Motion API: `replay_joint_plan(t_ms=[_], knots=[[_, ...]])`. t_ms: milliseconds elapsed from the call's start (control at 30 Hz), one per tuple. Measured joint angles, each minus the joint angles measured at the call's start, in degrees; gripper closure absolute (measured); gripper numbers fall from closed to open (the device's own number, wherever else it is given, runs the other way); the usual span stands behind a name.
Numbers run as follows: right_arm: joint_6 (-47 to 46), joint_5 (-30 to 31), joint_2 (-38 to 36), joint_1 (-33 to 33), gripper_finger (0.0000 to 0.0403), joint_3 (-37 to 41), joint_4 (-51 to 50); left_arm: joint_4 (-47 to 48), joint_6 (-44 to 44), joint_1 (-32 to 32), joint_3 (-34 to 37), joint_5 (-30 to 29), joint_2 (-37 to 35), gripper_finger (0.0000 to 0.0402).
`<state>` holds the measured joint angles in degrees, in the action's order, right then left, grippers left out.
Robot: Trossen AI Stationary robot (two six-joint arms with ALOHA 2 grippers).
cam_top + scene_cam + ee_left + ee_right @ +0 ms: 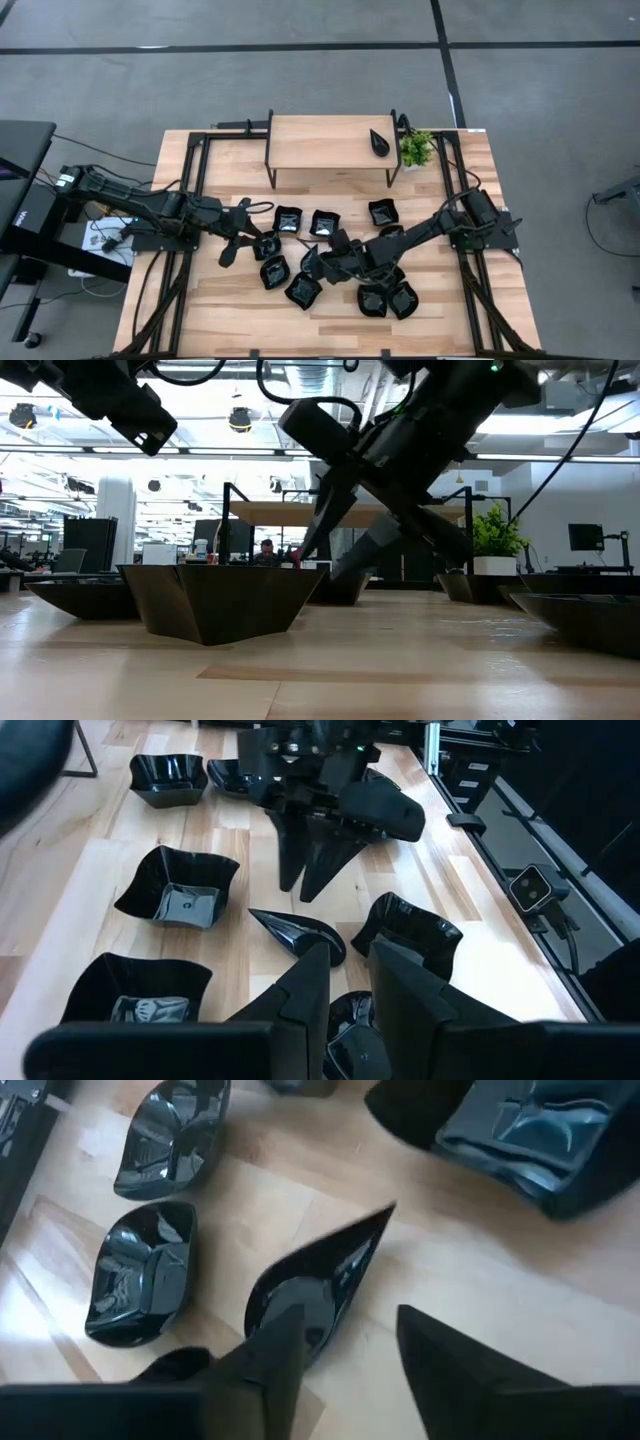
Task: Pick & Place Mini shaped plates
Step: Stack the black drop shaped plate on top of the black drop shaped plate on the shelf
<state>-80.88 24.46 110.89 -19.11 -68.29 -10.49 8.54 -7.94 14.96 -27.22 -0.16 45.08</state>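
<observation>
Several glossy black mini plates (323, 222) lie across the table's middle, each resting on its base. A teardrop plate (310, 1285) lies on the wood with its point toward the far side. My right gripper (350, 1350) is open just above it: one finger hangs over its round end, the other over bare wood beside it. The left wrist view shows those fingertips (290, 885) slightly above the teardrop plate (300, 932). My left gripper (348, 982) is open and raised above another plate (268, 243), left of the cluster. One more teardrop plate (380, 143) sits on the wooden shelf.
A raised wooden shelf (330, 140) on black legs stands at the table's far side, with a small green potted plant (417, 148) at its right end. Square and scalloped plates (140, 1275) crowd close around both grippers. Bare wood shows along the near edge (330, 335).
</observation>
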Motion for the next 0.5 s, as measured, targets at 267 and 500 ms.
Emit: replay_joint_plan(t_ms=[267, 500], knots=[[-2.9, -1.47, 4.57, 1.24, 0.0194, -0.56, 4.3, -0.92, -0.18, 0.0, 0.0, -0.02, 0.02, 0.0325], [-2.6, -2.3, 6.26, 0.71, 0.0215, -3.54, 1.46, -0.92, -0.22, 0.0, 0.0, 0.0, -0.07, 0.0325]])
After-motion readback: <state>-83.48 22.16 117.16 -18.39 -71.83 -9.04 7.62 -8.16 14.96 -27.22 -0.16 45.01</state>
